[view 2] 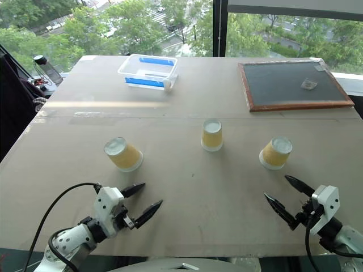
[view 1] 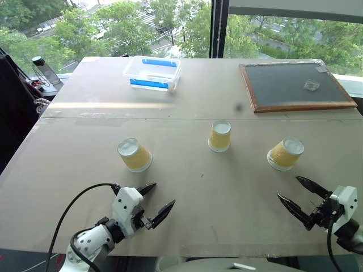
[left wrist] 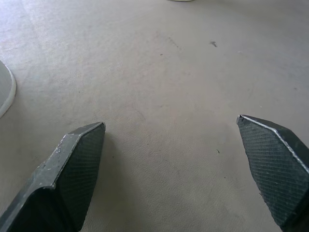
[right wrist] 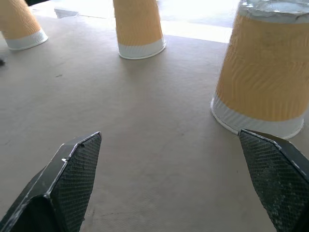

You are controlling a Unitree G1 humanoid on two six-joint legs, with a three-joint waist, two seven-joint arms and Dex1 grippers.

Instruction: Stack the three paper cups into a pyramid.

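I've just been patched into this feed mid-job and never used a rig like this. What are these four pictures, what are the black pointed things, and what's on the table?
The two wide pictures come from a camera pair on a humanoid robot's head, looking down over its arms. The black pointed pairs are its grasping tools: the left tool and the right tool, both open and holding nothing.

The other two pictures are wrist cameras looking along each tool's own fingers, with the right one facing the cups.

On the table three paper cups stand upside down and apart, not yet stacked: the left cup, the middle cup and the right cup. Farther back lie a clear plastic box with blue strips and a framed dark board.
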